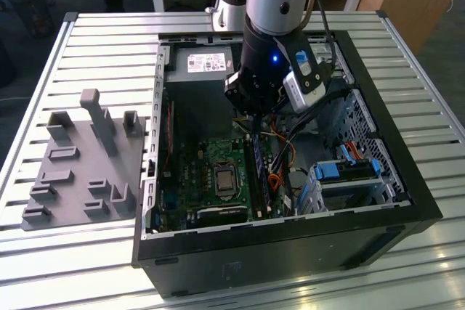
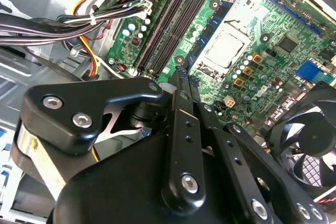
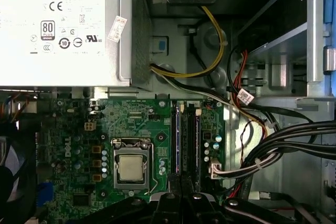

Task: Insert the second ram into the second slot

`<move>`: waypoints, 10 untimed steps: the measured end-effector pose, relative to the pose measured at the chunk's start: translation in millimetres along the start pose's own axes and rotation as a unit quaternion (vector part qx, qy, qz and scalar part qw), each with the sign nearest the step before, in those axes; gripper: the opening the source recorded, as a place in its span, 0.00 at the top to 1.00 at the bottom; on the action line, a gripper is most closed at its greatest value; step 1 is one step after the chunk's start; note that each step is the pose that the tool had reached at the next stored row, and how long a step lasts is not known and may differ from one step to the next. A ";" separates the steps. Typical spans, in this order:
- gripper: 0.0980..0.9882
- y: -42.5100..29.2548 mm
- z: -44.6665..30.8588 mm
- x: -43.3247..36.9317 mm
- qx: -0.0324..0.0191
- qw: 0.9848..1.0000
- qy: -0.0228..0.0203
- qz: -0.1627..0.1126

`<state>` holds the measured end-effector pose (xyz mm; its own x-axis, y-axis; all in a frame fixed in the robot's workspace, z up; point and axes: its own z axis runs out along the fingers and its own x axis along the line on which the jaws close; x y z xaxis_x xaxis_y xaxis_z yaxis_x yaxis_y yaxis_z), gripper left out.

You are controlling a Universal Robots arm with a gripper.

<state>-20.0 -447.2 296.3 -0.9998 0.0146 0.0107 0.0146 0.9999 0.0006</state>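
The pincer (image 2: 181,75), pressed together with nothing seen pinched, is held over the motherboard (image 3: 131,121), where the second ram (image 3: 178,135) appears slotted. If only half-seated, it could be cracked by off-centre pressing.

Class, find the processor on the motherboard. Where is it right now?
In the exterior view, the processor sits in the middle of the green motherboard, just to the exterior view's left of the long memory slots.
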 end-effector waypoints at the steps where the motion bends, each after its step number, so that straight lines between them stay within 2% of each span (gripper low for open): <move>1: 0.98 0.0 0.1 0.0 0.000 1.000 0.000 0.000; 10: 0.98 -3.3 5.7 -0.1 0.000 1.000 0.002 0.000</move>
<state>-20.0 -450.4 290.5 -0.9998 0.0146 0.0137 0.0146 0.9999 0.0004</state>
